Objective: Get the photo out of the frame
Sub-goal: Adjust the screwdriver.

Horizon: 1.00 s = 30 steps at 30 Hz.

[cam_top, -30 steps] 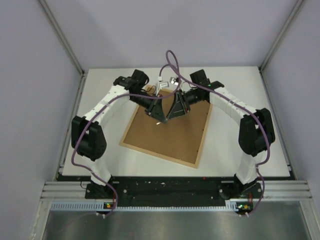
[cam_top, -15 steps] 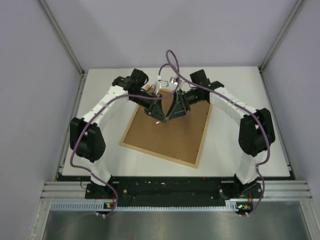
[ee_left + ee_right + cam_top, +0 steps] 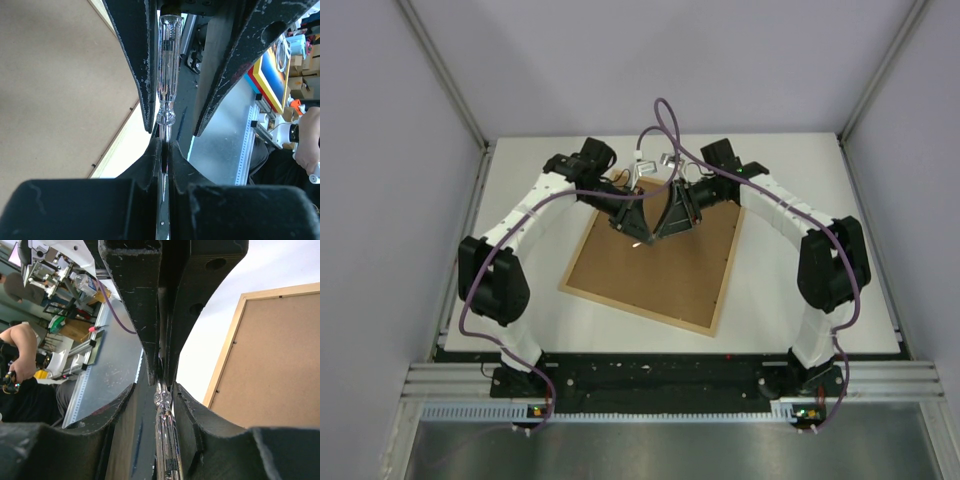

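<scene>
Robotics lab: aluminium-railed test cell (image 3: 670,380) (cluttered benches (image 3: 55,270), person (image 3: 22,350) beyond)

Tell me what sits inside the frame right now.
Only the brown backing board shows inside the frame, filling it. Whatever lies beneath the board, photo included, is covered.

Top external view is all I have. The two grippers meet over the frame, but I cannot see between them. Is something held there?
Observer: Yes. The left gripper is shut on the metal shaft of a screwdriver.
Operator: And the other one?
Observer: The right gripper straddles the clear handle with a gap on one side, so it is open.
Operator: What could be locking the back in place?
Observer: Probably the small dark tabs along the inner edge of the frame, over the backing.
</scene>
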Tool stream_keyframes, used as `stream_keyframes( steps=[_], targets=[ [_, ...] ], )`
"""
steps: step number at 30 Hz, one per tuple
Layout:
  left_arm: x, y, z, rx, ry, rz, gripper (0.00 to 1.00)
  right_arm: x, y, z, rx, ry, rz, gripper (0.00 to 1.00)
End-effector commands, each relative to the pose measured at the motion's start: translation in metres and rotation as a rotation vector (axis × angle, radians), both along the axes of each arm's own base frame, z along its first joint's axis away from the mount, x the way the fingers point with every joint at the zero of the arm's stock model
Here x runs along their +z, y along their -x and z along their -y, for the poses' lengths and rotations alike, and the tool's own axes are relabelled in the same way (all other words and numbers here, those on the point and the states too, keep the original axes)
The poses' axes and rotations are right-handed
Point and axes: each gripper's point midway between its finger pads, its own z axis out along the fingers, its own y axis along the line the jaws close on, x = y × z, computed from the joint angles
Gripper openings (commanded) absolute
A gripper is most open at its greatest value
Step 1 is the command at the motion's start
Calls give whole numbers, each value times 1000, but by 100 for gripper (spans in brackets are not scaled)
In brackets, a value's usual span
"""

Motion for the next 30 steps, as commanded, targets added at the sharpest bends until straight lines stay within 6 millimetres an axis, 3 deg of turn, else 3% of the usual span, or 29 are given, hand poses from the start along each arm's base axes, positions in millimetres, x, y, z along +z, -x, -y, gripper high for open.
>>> stream_keyframes(
  steps=[1, 6, 10, 13, 15, 20, 24, 27, 30],
  targets=[
    [20, -1, 5, -11, 65, 60, 0, 8, 13, -10, 59, -44, 17, 34],
    [19, -1, 5, -12, 67, 58, 0, 10, 15, -13, 70, -49, 17, 27],
    [20, -1, 5, -10, 65, 59, 0, 12, 18, -14, 81, -56, 13, 0],
    [20, -3, 5, -3, 60, 66, 0, 13, 19, -14, 86, -60, 4, 0],
    [20, -6, 3, 6, 53, 74, 14, 11, 18, -14, 75, -48, 12, 0],
    [25, -19, -11, 66, 48, 90, 69, 6, 10, -10, 33, -18, 13, 0],
    [33, -44, -41, 173, 32, 156, 96, -4, -4, -6, -32, 26, 14, 0],
    [30, -76, -78, 326, -20, 213, 99, -15, -21, -4, -136, 70, -1, 0],
    [1, -106, -122, 510, -213, 250, 98, -26, -48, -2, -285, 109, -28, 0]
  ],
)
